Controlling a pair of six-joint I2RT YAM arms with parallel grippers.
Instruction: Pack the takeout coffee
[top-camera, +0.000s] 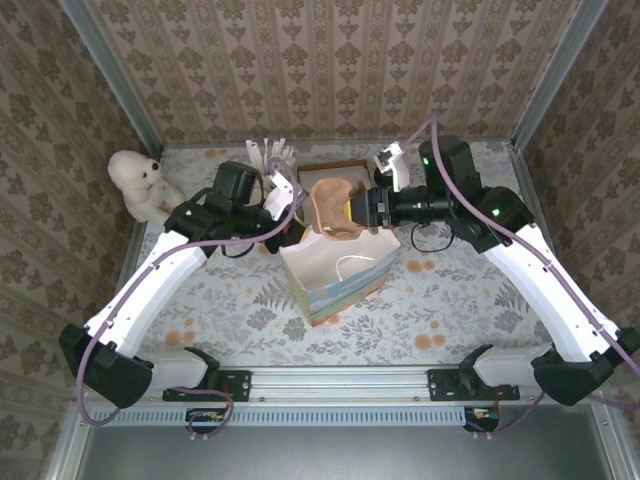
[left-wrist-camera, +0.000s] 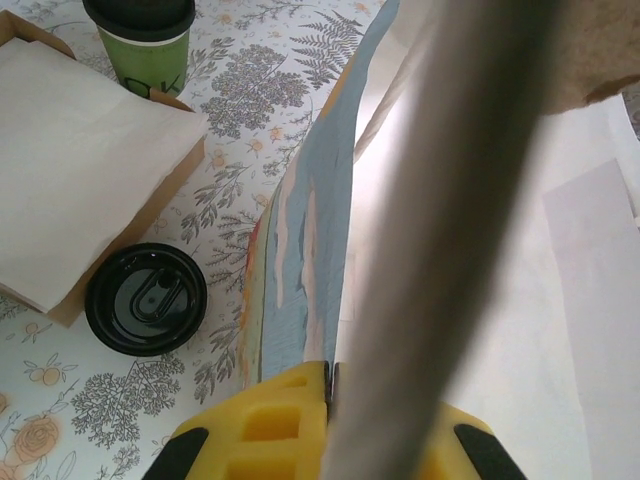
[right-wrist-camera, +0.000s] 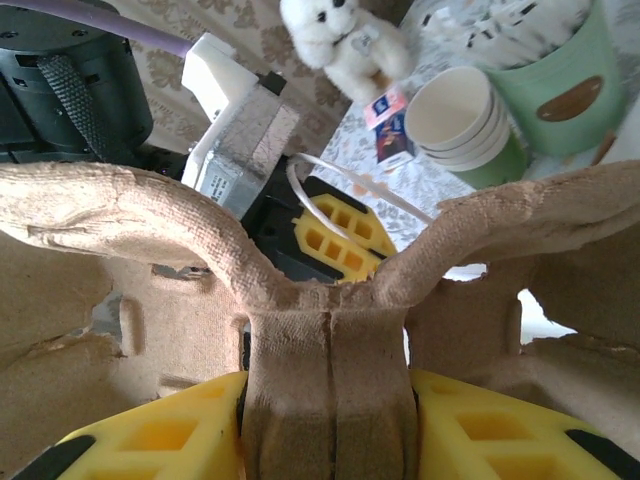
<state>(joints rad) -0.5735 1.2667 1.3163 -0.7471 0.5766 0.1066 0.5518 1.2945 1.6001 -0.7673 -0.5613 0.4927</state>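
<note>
The takeout coffee (left-wrist-camera: 146, 50), a green cup with a black lid, stands on the table at the top left of the left wrist view, beyond a box of napkins. A paper bag (top-camera: 335, 272) stands open mid-table. My left gripper (top-camera: 296, 228) (left-wrist-camera: 330, 385) is shut on the bag's left rim, its blue wall (left-wrist-camera: 300, 240) running away from the fingers. My right gripper (top-camera: 352, 210) (right-wrist-camera: 328, 400) is shut on the centre ridge of a brown pulp cup carrier (top-camera: 333, 205) (right-wrist-camera: 330, 340), held over the bag's mouth.
A loose black lid (left-wrist-camera: 146, 298) lies beside the brown napkin box (left-wrist-camera: 75, 170). A white teddy bear (top-camera: 140, 185) (right-wrist-camera: 340, 40) sits at the back left. A stack of cream cups (right-wrist-camera: 458, 115) and a pale green holder of white sticks (right-wrist-camera: 550, 85) stand behind the bag.
</note>
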